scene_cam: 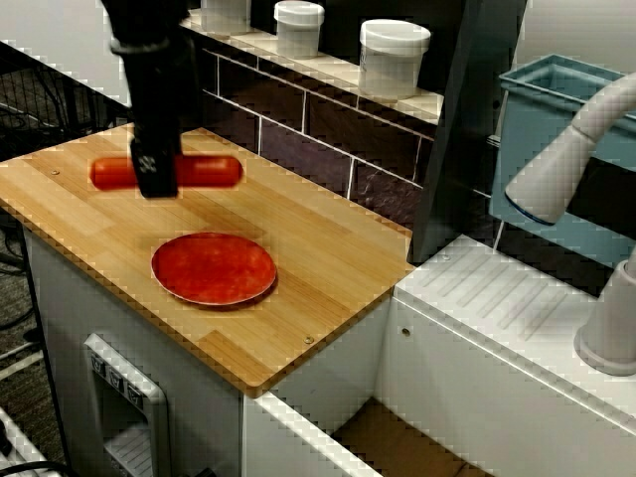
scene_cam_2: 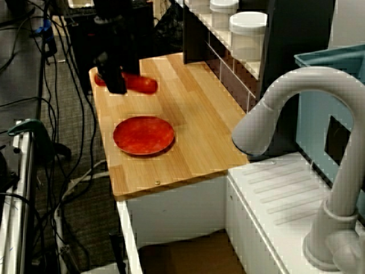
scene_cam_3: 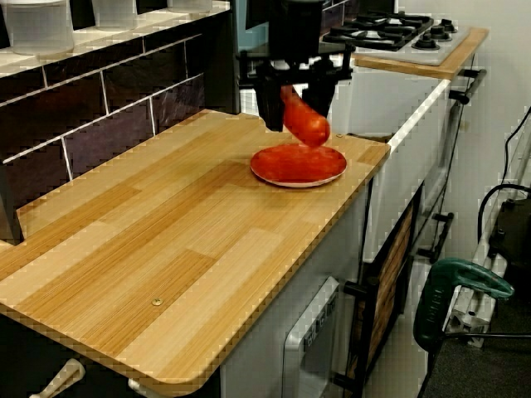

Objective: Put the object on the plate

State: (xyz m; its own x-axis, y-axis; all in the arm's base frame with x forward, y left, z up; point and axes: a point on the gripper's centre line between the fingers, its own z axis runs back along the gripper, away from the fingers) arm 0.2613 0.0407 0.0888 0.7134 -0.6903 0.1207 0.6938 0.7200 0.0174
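Note:
The red-orange sausage (scene_cam: 204, 171) is at the back left of the wooden counter, diagonally over it. My black gripper (scene_cam: 156, 185) comes down from above and its fingers straddle the sausage's middle. In the side view the fingers (scene_cam_3: 269, 108) press against both sides of the sausage (scene_cam_3: 305, 123), which is held clear of the wood. The round red plate (scene_cam: 214, 268) lies flat and empty on the counter in front of the sausage, about a hand's width nearer the front edge. Both also show in the overhead view: the sausage (scene_cam_2: 140, 84) and the plate (scene_cam_2: 144, 135).
Three white lidded jars (scene_cam: 394, 55) stand on a tiled ledge behind the counter. A dark upright panel (scene_cam: 467, 129) bounds the counter's right end. A grey faucet (scene_cam: 566, 159) and white sink drainboard (scene_cam: 507, 298) lie to the right. The counter's front edge (scene_cam: 248, 383) drops off.

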